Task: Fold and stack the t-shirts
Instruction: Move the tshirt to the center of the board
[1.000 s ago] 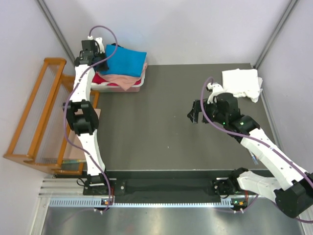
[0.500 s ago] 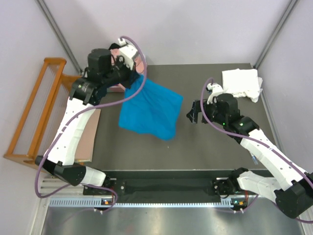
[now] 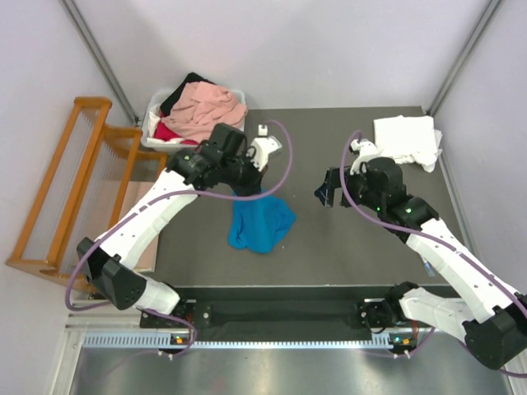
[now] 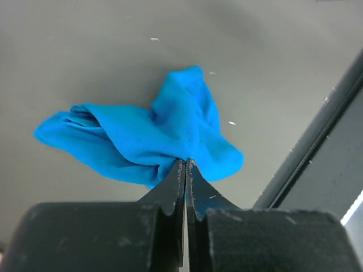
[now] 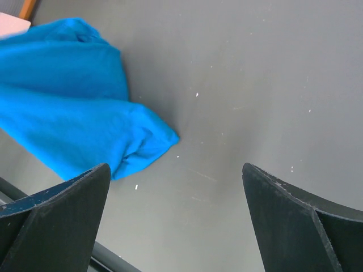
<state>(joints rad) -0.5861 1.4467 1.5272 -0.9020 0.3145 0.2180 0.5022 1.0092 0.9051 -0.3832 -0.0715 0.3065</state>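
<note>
Pinches crumpled bright blue cloth t-shirt (image 3: 259,224) between closed left gripper (image 4: 185,168) jaws above dark grey table (image 3: 370,247), bunch trailing toward near edge; hovers right gripper (image 3: 328,194), jaws wide apart, empty, near its right side.

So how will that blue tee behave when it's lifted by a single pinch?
Probably very floppy: the blue tee droops bunched and creased from the shut left jaws instead of holding any shape. It is likely light, since one thin pinch of cloth carries it. It may swing or slip free, as only a small fold appears gripped.
</note>
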